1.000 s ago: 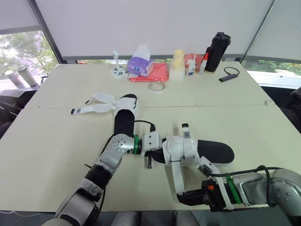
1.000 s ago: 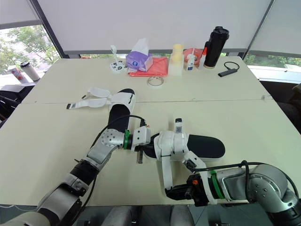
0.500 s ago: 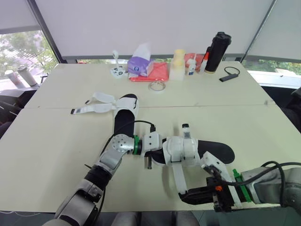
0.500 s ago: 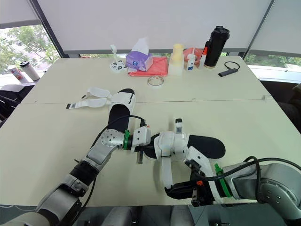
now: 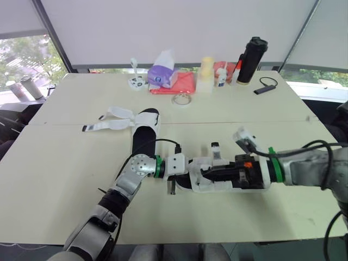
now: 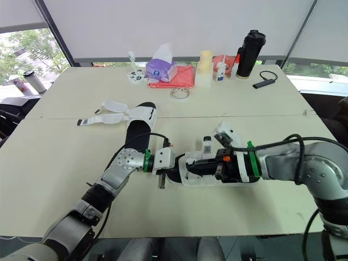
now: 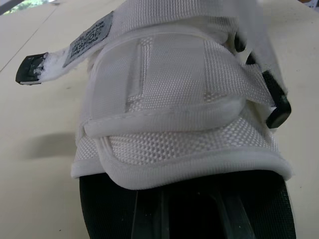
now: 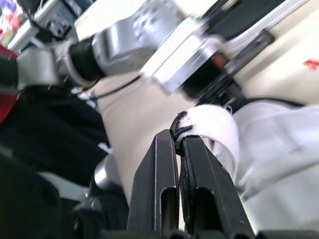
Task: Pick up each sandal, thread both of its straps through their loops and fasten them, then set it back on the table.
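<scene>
The near sandal (image 5: 255, 176), black-soled with white straps, lies on the table in front of me. My left gripper (image 5: 179, 178) is shut on its left end, and the left wrist view looks closely at its white strap band (image 7: 174, 124) over the black sole. From the right, my right gripper (image 5: 204, 175) reaches over the sandal, shut on the tip of a white strap (image 8: 209, 127) that is folded across the sandal's top. The second sandal (image 5: 144, 130) lies farther back on the left with its straps (image 5: 111, 117) splayed open on the table.
Along the table's far edge stand a purple tissue pack (image 5: 161, 75), a red cloth (image 5: 182, 84), a tape roll (image 5: 181, 99), a pale container (image 5: 205, 73), a black bottle (image 5: 250, 60) and a small black device (image 5: 266, 87). Two cups (image 5: 27, 87) stand far left.
My right arm has swung from the near table edge up to the right side, carrying the strap from stretched toward me to folded over the sandal. The left arm kept still.
</scene>
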Controlling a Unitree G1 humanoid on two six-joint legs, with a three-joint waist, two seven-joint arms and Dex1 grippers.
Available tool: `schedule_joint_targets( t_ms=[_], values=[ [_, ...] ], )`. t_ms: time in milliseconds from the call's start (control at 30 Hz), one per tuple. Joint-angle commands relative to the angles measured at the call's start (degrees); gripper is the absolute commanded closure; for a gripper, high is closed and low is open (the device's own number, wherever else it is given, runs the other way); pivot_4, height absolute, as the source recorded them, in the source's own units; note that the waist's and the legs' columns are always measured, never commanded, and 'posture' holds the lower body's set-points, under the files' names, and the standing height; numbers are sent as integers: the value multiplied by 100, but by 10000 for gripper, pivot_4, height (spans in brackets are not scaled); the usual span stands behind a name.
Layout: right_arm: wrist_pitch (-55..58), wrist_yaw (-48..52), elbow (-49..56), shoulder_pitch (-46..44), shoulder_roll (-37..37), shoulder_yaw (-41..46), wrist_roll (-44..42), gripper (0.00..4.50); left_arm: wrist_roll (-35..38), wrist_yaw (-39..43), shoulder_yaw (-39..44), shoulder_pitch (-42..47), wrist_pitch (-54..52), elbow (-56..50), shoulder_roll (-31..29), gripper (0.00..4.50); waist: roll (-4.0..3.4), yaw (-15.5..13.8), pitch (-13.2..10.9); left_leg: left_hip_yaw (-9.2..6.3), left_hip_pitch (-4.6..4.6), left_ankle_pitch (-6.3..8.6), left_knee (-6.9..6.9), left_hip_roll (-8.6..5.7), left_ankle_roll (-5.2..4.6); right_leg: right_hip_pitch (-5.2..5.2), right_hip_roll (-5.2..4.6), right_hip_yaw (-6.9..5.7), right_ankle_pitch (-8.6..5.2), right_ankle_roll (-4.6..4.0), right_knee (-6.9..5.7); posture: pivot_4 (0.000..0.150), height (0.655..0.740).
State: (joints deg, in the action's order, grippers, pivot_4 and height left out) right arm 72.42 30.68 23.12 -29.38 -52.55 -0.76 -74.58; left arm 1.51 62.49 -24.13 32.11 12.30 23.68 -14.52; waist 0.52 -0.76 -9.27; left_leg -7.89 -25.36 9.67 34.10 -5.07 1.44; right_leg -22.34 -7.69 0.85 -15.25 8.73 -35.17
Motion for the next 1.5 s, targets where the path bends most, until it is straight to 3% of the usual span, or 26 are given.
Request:
schedule_joint_targets(
  t_ms=[33, 600, 700, 900, 1033, 1367, 1500],
  values=[
    [-90, -28, -158, -238, 101, 19, 375, 44422, -419, 41, -284, -252, -183, 427, -172, 45000, 0, -3, 0, -1, -1, 0, 0, -1, 0, -1, 0, 0, 0, 1, 0, 1500, 7296],
    [204, 81, -713, -441, 666, -349, 1667, 44422, -410, -34, -241, -301, -227, 333, -220, 45000, -4, 5, 3, -2, 10, -1, 1, -1, 0, 2, 4, 0, 1, 3, -13, 1500, 7296],
    [250, 122, -720, -437, 721, -286, 1714, 35850, -407, -43, -239, -294, -220, 349, -217, 45000, -4, 5, 3, -3, 11, -1, 1, -1, 0, 2, 4, 0, 1, 3, -13, 1500, 7296],
    [331, -12, -780, -446, 808, -255, 1999, 5539, -410, -53, -246, -276, -216, 373, -191, 45000, -4, 6, 4, -2, 12, -1, 1, -1, 0, 2, 5, 0, 2, 3, -14, 1500, 7296],
    [311, -69, -800, -467, 862, -262, 2226, 5539, -411, -55, -247, -254, -204, 405, -176, 45000, -4, 5, 4, -2, 21, -1, 2, -1, 0, 3, 5, 0, 2, 3, -15, 1500, 7296],
    [544, -141, -1468, -1168, 1325, 875, 1846, 5539, -418, -57, -234, -218, -174, 474, -153, 45000, -4, 5, 4, -3, 27, -1, 0, -2, 0, 6, 6, 1, 2, 4, -17, 1500, 7296],
    [466, 36, -1331, -1052, 1152, 588, 2164, 5539, -418, -44, -232, -211, -164, 484, -148, 45000, -4, 7, 4, -3, 27, -1, 0, -2, -1, 3, 6, 1, 2, 4, -19, 1500, 7296]
  ],
)
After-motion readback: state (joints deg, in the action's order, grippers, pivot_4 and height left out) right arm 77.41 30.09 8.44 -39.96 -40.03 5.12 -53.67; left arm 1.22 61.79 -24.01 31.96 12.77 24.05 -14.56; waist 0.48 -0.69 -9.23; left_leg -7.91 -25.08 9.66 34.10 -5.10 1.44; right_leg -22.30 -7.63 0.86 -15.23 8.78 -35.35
